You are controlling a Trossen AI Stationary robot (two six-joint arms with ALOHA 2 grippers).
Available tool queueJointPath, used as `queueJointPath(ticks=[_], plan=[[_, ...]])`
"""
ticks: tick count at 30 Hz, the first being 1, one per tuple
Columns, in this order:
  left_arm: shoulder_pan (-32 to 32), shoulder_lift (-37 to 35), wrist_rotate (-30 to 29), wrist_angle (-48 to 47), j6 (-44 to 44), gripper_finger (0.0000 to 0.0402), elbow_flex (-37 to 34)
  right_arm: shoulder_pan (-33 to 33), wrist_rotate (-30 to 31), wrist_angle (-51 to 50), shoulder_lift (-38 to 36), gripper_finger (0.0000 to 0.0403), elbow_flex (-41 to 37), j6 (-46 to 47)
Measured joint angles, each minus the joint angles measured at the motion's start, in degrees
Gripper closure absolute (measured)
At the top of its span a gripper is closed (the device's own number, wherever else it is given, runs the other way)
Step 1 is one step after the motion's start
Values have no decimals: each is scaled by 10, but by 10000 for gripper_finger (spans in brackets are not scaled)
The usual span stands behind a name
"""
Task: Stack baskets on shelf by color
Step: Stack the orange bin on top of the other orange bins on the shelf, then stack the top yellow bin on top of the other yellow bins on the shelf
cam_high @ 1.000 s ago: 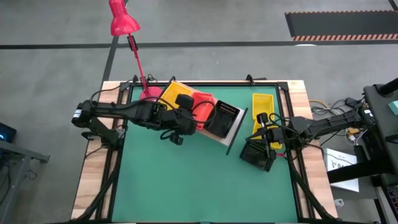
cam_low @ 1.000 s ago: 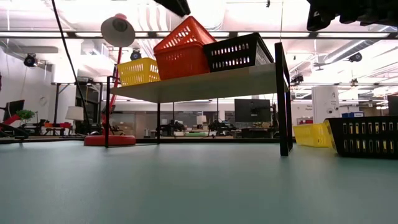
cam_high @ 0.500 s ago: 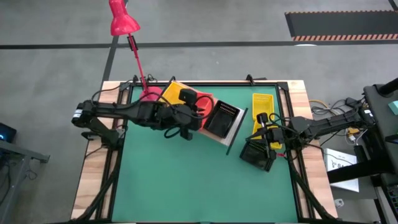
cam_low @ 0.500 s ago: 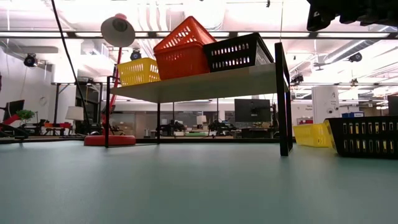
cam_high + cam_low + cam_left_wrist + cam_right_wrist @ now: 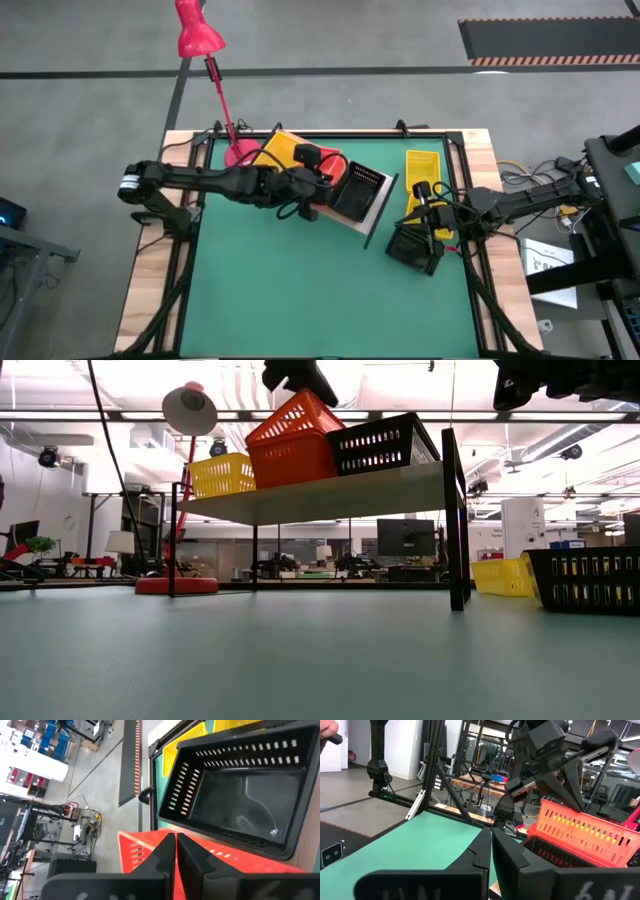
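Observation:
The shelf (image 5: 377, 214) (image 5: 320, 495) stands slantwise at the table's far middle. On it sit a yellow basket (image 5: 280, 150) (image 5: 222, 475), a red basket stack (image 5: 333, 172) (image 5: 292, 460) and a black basket (image 5: 358, 190) (image 5: 240, 800). The top red basket (image 5: 298, 412) (image 5: 580, 827) lies tilted on the one below. My left gripper (image 5: 322, 175) (image 5: 175, 837) is shut above it. My right gripper (image 5: 420, 222) (image 5: 490, 837) is shut on nothing, above a black basket (image 5: 413, 248) (image 5: 585, 580) on the mat. Another yellow basket (image 5: 424, 172) (image 5: 498, 576) lies beyond it. My left gripper's shut fingertips (image 5: 576, 800) come from above, slanting down, at the raised rim (image 5: 150, 847) of the tilted top red basket. They stand right at that rim; whether they touch it I cannot tell. The basket rests askew on the red one beneath.
A red desk lamp (image 5: 198, 30) (image 5: 188, 408) rises from a base (image 5: 176, 585) at the table's far left, close to the shelf's yellow end. The shelf's black legs (image 5: 457, 520) stand on the green mat (image 5: 300, 290), which lies open toward the near edge.
My left gripper has shut and has gone toward the table's right and far side, from beside the shelf's near edge to over the red stack. In the low view it now shows just above the tilted red basket. The baskets have kept their places.

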Motion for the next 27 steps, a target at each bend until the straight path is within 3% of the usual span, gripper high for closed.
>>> queueJointPath(ticks=[18,27], plan=[[-26,-29,-1,-15,-38,400,2,0,4,-4,0,394,0,-1],[-115,-30,0,-20,-106,400,-4,0,6,-12,0,394,0,-10]])
